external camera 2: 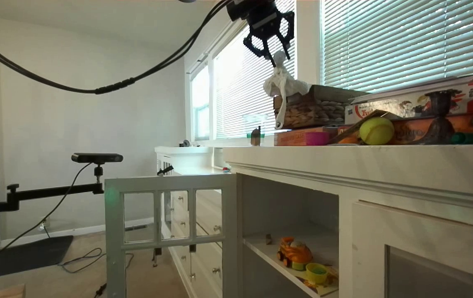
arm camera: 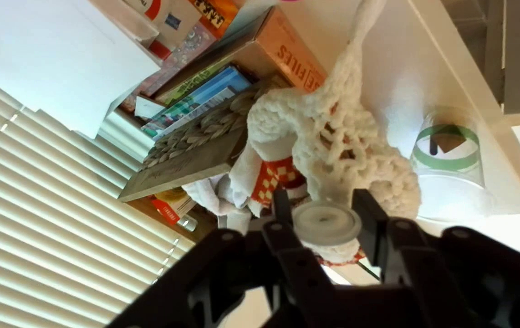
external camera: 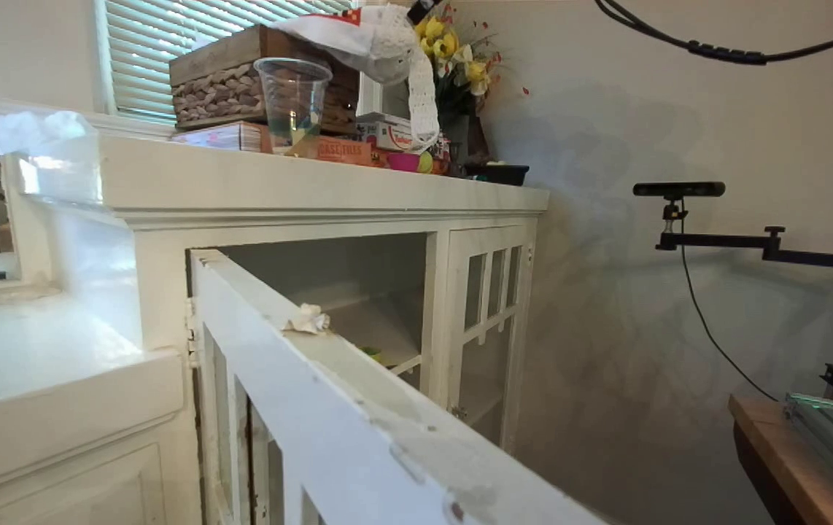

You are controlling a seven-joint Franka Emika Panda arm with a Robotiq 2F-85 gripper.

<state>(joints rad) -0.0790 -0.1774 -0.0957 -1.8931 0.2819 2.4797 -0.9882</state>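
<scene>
Between the fingertips (arm camera: 281, 205) of the gripper (arm camera: 323, 205) sits a round whitish disc (arm camera: 327, 223), and the jaws are closed against its two sides, so I judge that it is gripped and not only surrounded. Directly under the gripper hangs a white crocheted cloth (arm camera: 364, 159), which seems joined to this disc, although I cannot tell if they are one piece; its long axis runs downward, and a narrow strap (external camera 2: 281, 111) dangles at its lower end. Just beside this cloth, also below the gripper, stands the wooden basket (external camera 2: 313, 114) with woven side; the cloth covers its corner in an exterior view, and whether they touch I cannot say, but this basket is the nearest obstacle. A clear plastic cup (external camera: 294, 102) stands near, also lower than the gripper. Under the basket lies the box printed "CASE FILES" (external camera: 343, 151). Farther from the gripper, along the white cabinet top (external camera 2: 344, 163), there are a pink cup (external camera 2: 317, 138) and a tennis ball (external camera 2: 377, 130); well below it, the cabinet door (external camera 2: 170, 183) stands open
</scene>
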